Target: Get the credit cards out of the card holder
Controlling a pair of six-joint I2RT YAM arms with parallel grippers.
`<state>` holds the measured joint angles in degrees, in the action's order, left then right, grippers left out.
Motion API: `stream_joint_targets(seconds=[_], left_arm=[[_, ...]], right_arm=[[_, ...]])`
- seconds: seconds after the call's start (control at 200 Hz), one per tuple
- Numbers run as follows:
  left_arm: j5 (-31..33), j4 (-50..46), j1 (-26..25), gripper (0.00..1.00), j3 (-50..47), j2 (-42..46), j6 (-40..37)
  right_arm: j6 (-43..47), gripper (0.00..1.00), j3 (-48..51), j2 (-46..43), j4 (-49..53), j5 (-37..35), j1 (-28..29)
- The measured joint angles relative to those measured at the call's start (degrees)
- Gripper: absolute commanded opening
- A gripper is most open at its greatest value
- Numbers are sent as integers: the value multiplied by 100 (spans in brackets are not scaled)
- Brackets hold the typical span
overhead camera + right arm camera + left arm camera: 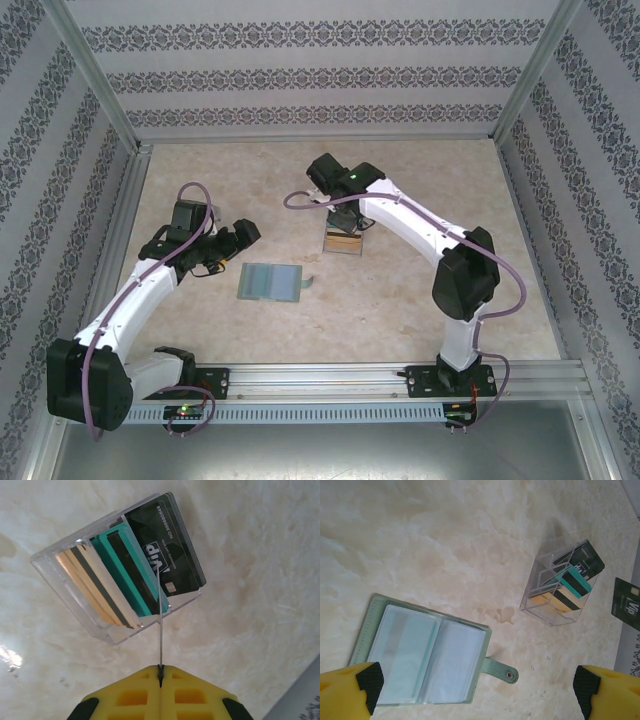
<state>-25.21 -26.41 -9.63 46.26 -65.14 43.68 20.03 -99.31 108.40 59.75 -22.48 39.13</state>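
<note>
On my right wrist feed, the right tool's (160, 680) yellow fingers are pressed together on a thin card (159, 630). I see the card edge-on, running up from the seam across the front of a clear box (115, 636). The box rests on the pale marbled desk (250, 605) and holds tan cards (95, 590), teal cards (130, 565) and black cards (165, 545) with white print, standing in staggered rows.
</note>
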Motion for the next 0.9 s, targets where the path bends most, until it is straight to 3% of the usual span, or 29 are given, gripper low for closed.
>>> stream_joint_targets(seconds=[0.49, 0.899], left_arm=[[11, -50, 0, 100, -15, 39, 0], [70, -129, 37, 100, -15, 39, 0]], right_arm=[[1296, 0, 0, 426, -883, -579, 201], [1447, 0, 144, 750, -1040, -595, 168]])
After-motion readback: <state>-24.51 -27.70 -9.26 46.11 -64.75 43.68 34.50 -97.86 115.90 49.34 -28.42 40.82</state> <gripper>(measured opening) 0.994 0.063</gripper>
